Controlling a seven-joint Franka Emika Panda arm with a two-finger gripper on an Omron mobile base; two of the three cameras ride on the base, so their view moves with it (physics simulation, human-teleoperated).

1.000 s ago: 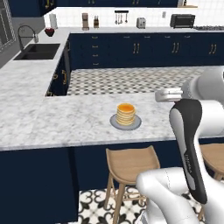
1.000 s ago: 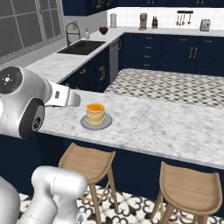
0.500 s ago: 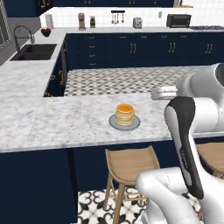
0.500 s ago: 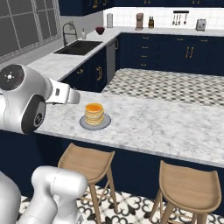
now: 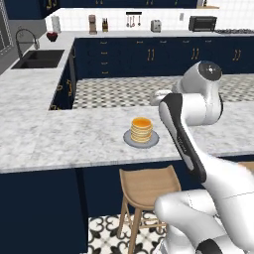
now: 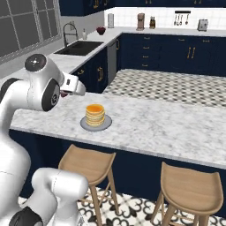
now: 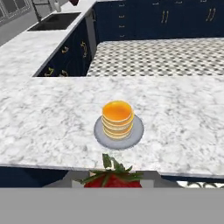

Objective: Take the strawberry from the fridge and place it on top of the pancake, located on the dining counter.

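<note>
Strawberry (image 7: 113,177) is showing at the bottom of the hand view, red with green leaves, apparently sitting between the jaws, which are closing narrowly on it, though the tips themselves are hard to make out. One long marble dining counter (image 5: 59,134) is carrying everything. Two wooden stools (image 6: 88,164) are standing in front of its navy base in the right base view. One round grey plate (image 7: 136,131) is resting on the counter, holding one stack of golden pancake (image 7: 117,118) rounds. The strawberry is hanging near the counter's front edge, short of the plate.
</note>
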